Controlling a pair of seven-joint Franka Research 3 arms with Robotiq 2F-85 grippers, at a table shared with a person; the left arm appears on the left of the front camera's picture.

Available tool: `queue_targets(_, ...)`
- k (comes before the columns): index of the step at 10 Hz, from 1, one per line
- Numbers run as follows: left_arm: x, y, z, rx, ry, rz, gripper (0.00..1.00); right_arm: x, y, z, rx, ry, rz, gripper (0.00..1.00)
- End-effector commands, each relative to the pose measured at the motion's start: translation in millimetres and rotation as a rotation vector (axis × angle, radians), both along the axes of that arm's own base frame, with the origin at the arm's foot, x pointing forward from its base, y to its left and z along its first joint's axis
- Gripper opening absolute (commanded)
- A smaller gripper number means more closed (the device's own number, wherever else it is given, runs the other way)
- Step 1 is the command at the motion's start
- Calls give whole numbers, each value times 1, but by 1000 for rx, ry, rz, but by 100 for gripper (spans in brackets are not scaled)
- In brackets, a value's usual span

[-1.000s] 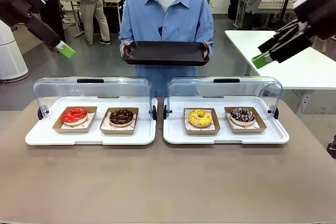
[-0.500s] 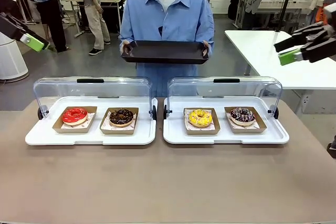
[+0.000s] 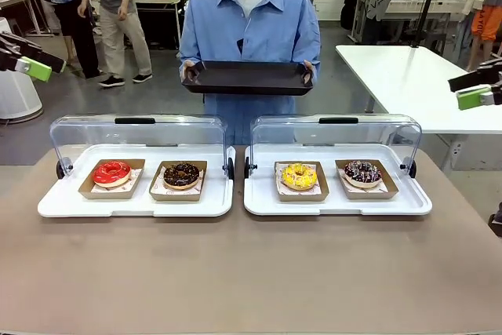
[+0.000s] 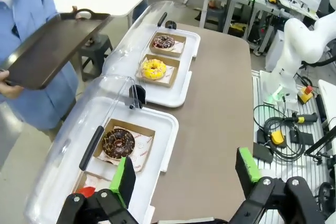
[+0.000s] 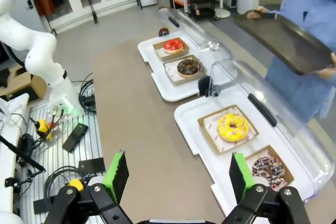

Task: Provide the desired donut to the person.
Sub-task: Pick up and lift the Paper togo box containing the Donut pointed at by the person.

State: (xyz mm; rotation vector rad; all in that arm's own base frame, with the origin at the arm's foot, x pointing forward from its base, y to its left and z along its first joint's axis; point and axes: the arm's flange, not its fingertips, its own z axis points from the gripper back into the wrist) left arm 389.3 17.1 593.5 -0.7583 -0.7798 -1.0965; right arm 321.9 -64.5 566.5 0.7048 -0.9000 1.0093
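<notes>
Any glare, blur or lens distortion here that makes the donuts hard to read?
Front view: even light, sharp, a soft shadow under the left tray. Left wrist view: wide-angle bending, glare streaks on the left lid, chocolate donut crisp. Right wrist view: same bending, bright sheen on the right lid, yellow donut clear.

donuts [image 3: 112,172] [image 3: 182,175] [image 3: 299,176] [image 3: 362,171] 4 | lidded trays [image 3: 133,208] [image 3: 337,209] 2 | black tray [image 3: 247,78] 1 | claws [image 4: 186,169] [image 5: 176,174] 2
</notes>
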Motion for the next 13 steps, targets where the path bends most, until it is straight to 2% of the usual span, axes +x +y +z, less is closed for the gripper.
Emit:
queue_targets(1,-5,-2,-1,-5,-30,-26,100,-4,-4,-5,1,-19,21,100)
queue_targets(7,-17,-15,2,47,-48,-42,100,-13,-8,1,-29,-41,33,100)
queue_targets(8,-7,-13,5,31,-22,-34,100,-15,-11,3,-25,-28,15,100)
queue_targets(13,-7,-13,5,31,-22,-34,100,-15,-11,3,-25,-28,15,100)
